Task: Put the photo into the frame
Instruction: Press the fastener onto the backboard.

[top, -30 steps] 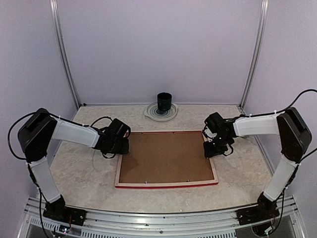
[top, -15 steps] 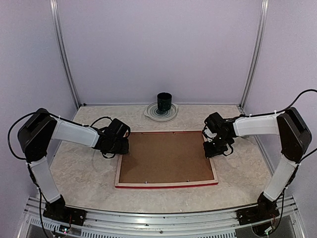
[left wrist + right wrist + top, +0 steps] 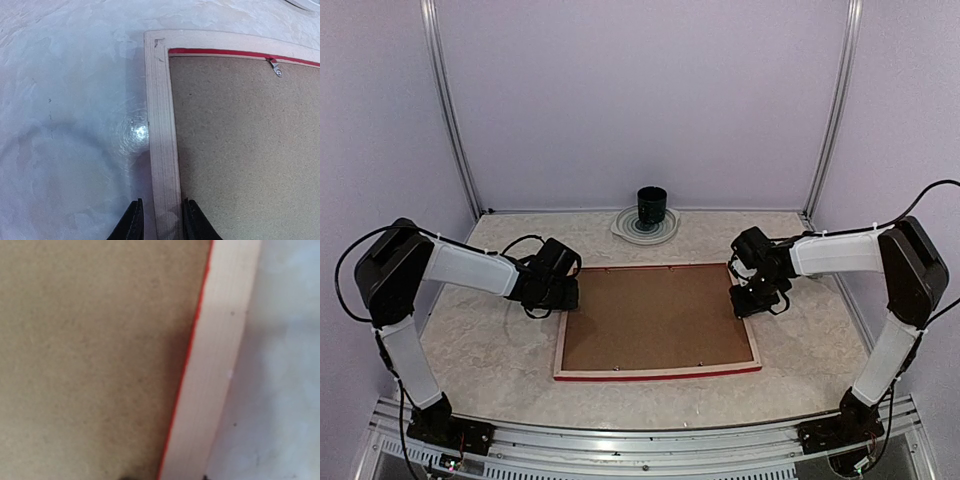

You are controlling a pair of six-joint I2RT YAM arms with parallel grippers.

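Note:
The frame (image 3: 660, 373) lies face down in the middle of the table, its pale wood back up and its red edge showing. A brown backing board (image 3: 655, 315) fills it. The photo is not in view. My left gripper (image 3: 563, 298) sits at the frame's left rail (image 3: 160, 125); in the left wrist view its fingers (image 3: 160, 220) straddle that rail closely, shut on it. My right gripper (image 3: 745, 300) is at the right rail (image 3: 215, 365). Only its dark fingertips (image 3: 165, 478) show at the bottom edge of the right wrist view, one on each side of the rail.
A dark mug (image 3: 652, 206) stands on a pale striped plate (image 3: 630, 228) at the back centre. A small metal clip (image 3: 275, 69) holds the board at the frame's far rail. Vertical metal posts stand at the two back corners.
The frame has shifted very slightly between the two grippers. Both arms stay at the frame's sides.

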